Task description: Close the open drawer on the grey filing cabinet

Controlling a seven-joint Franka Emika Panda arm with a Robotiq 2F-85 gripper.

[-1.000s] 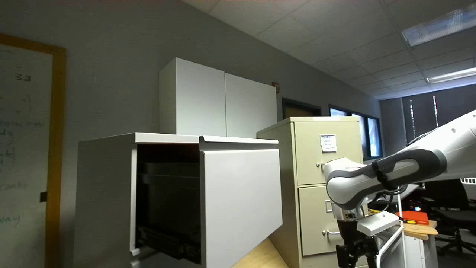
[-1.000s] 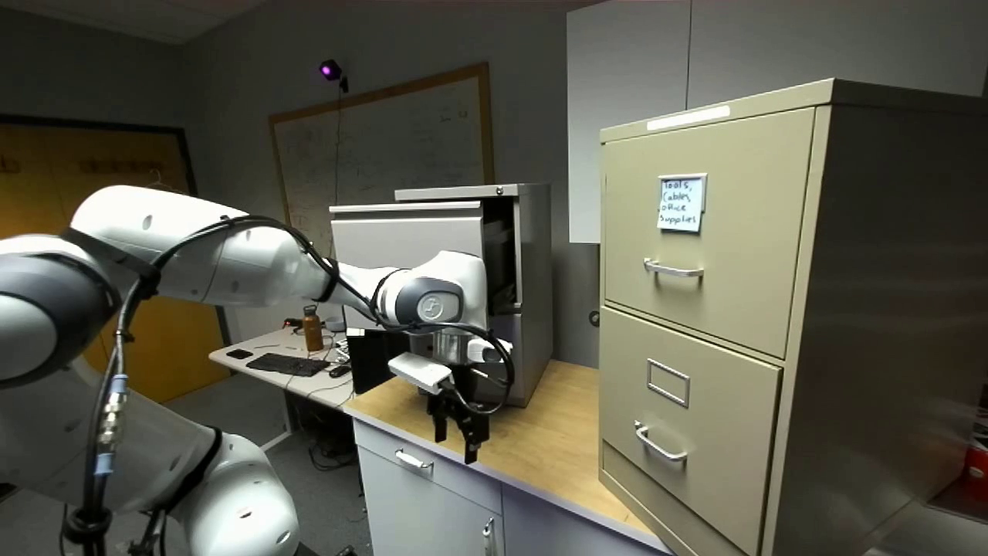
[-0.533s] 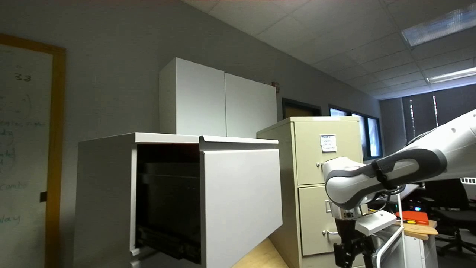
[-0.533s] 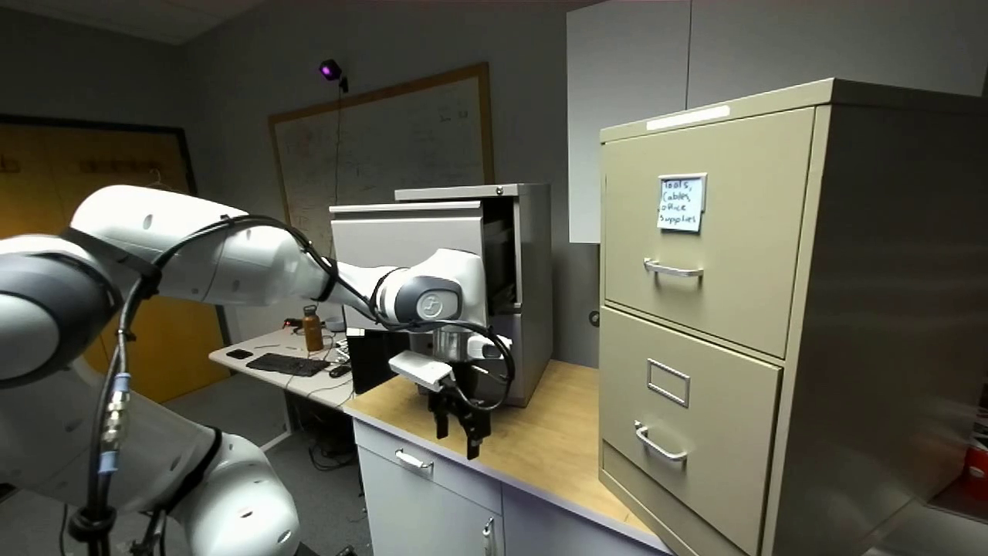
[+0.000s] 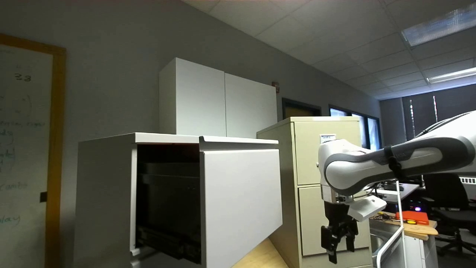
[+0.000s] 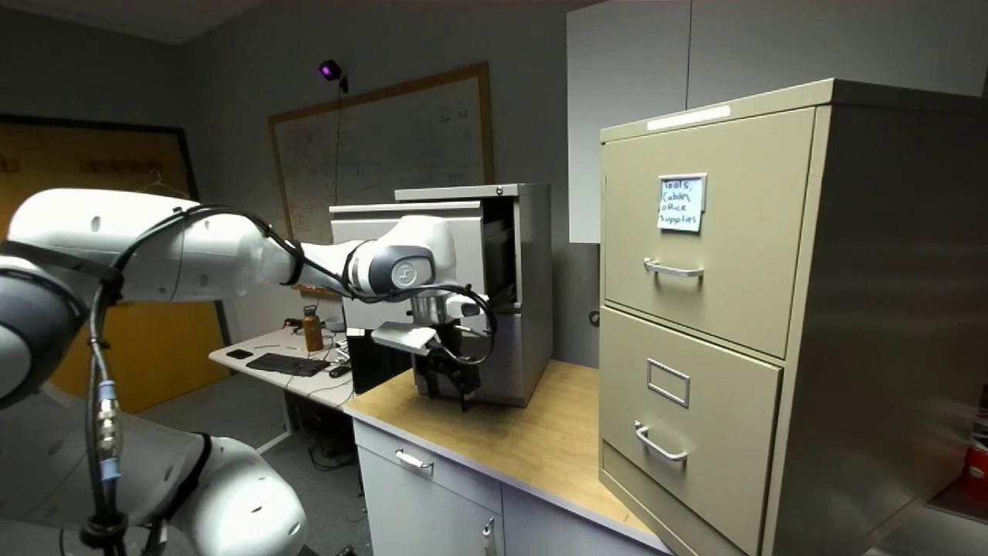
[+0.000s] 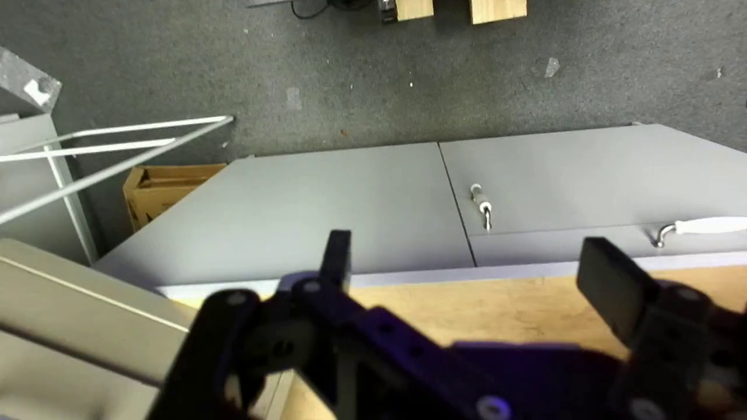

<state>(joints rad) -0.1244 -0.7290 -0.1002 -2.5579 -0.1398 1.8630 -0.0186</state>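
The drawer (image 5: 241,197) stands pulled out, its flat pale-grey front well ahead of the grey filing cabinet (image 5: 104,193), with a dark inside. In an exterior view the drawer front (image 6: 361,225) is partly hidden behind my arm, and the grey filing cabinet (image 6: 536,309) stands on the wooden counter. My gripper (image 5: 341,255) points down, open and empty, apart from the drawer. In an exterior view the gripper (image 6: 449,401) hangs over the counter, lower than the drawer front. In the wrist view the gripper (image 7: 467,245) has its fingers (image 7: 613,289) wide apart; drawer and grey cabinet are out of view.
A taller beige cabinet (image 6: 702,432) with handled drawers stands on the counter's other side. The wooden counter (image 6: 556,448) has handled doors below. A desk (image 6: 262,351) with keyboard and bottle is behind. A white cupboard (image 5: 200,100) hangs on the wall. White rails (image 7: 140,157) show below.
My gripper and forearm have risen and, in an exterior view, shifted left; most of this came in the last half second. The drawer has not moved.
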